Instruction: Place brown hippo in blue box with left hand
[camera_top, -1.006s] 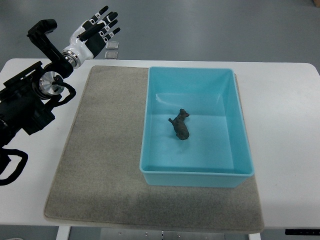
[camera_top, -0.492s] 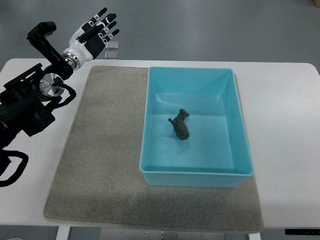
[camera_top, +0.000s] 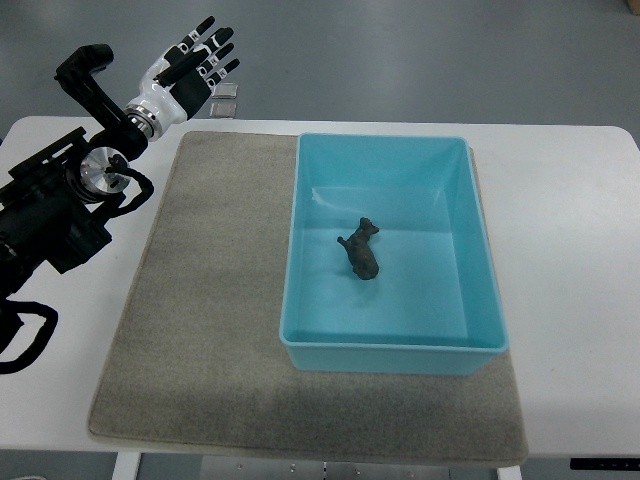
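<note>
Inside blue box (camera_top: 480, 330), brown hippo (camera_top: 361, 250); no legible writing.

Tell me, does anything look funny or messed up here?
Nothing much stands out. The brown hippo sits on the floor of the blue box, near the middle, and nothing is spilled or broken. The box rests on the gray mat, overhanging its right edge a little. The left hand is open, raised past the table's far left corner.
</note>
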